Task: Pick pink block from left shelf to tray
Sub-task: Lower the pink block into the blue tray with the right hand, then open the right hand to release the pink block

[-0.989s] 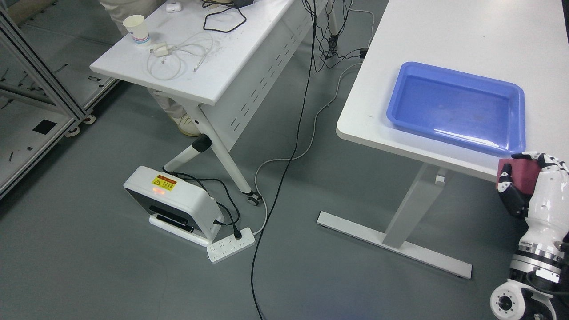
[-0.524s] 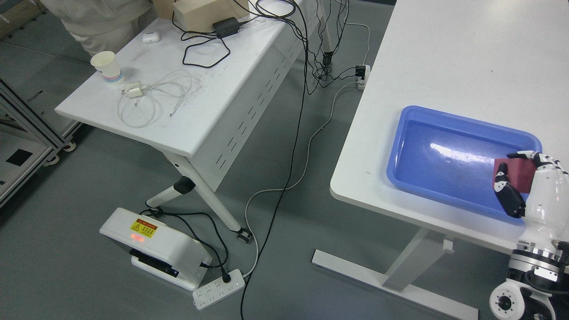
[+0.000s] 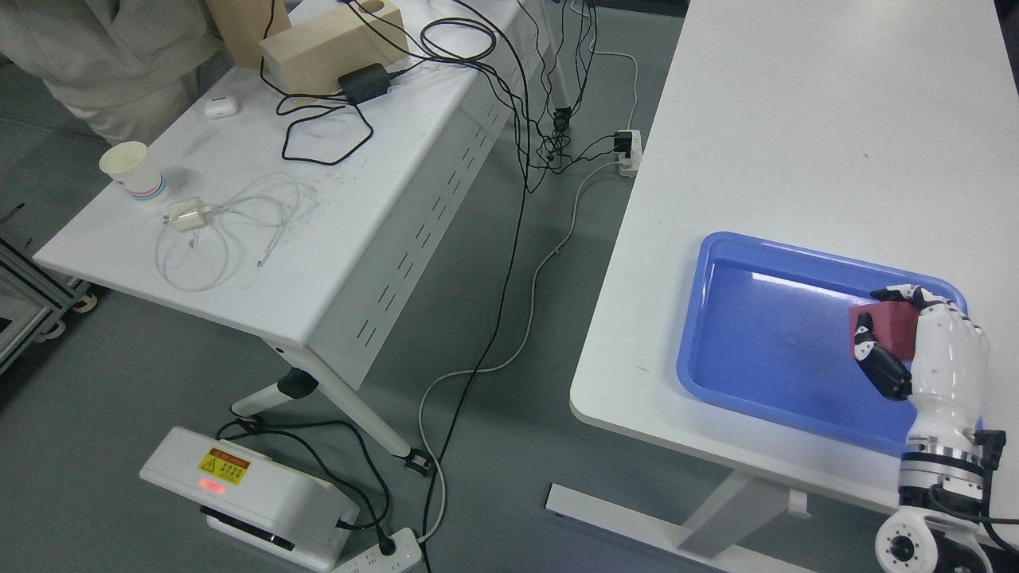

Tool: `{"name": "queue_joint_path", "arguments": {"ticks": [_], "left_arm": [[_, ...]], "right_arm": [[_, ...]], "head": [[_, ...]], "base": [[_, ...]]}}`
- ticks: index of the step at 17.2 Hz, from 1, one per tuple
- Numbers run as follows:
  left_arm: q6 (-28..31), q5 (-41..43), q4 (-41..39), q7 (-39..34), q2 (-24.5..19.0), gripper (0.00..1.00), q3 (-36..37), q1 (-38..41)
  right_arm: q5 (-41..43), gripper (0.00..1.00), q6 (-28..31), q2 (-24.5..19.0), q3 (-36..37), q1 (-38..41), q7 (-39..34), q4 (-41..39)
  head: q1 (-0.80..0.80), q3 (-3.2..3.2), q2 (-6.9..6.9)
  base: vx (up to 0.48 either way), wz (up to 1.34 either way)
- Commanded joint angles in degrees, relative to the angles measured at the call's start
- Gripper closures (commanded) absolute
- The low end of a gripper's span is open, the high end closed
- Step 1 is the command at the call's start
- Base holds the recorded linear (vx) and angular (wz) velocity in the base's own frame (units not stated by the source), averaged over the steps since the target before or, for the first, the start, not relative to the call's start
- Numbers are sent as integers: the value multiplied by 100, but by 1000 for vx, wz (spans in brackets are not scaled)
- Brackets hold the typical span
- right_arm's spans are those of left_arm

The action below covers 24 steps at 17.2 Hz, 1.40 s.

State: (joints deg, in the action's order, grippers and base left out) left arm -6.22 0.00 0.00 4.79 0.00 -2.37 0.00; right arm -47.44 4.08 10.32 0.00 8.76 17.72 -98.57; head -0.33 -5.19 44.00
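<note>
I see my right hand (image 3: 915, 350) coming in from the lower right corner, and it is closed around one block (image 3: 890, 328), dark pink to red in colour. The thumb (image 3: 876, 362) presses on the near left side of the block, and the fingers (image 3: 915, 296) curl over its far top edge, so the block sits tight between them. The hand and the block are over the right part of the blue tray (image 3: 764, 342), inside its rim; I cannot tell if the block touches the tray floor or is a little above it. There is one tray, and it lies near the front edge of the white table (image 3: 796, 119) on the right. My left hand does not show. On the left I count one more table (image 3: 358, 231), and on it one paper cup (image 3: 132, 170), one white charger with its looped cable (image 3: 191, 215), one small earbud case (image 3: 219, 106), two wooden boxes (image 3: 326, 48) and one black adapter (image 3: 362, 81). On the floor stands one white device (image 3: 247, 493) with a yellow warning label, beside one power strip (image 3: 382, 555). A person in light clothes (image 3: 95, 56) stands at the top left corner.
</note>
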Motion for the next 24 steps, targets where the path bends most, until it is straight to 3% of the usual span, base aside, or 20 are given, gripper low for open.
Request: {"name": "queue_joint_path", "arguments": {"ticks": [1,7,10,17,24], "left_arm": [[-2,9,-100,4,-100,0,0,-132],[-2,9,-100,4,-100,0,0,-132],[-2,9,-100,4,-100,0,0,-132],[-2,9,-100,4,-100,0,0,-132],[-2,9,-100,4,-100,0,0,-132]], "right_arm": [[33,59,49,-21,-158,46,-444,31],[946,27,23,-13,-79,38,-963,40],[1183,3,32,-4,105,29,-955,22],[3669,1,-390,-30,817,-41,-928,22],[4734,0,-338,-144,1204,-33,-928,22]], "head": [[0,0,0],[0,0,0],[0,0,0],[0,0,0],[0,0,0]], "base": [[81,-51],[31,-6],[5,0],[0,0],[0,0]]}}
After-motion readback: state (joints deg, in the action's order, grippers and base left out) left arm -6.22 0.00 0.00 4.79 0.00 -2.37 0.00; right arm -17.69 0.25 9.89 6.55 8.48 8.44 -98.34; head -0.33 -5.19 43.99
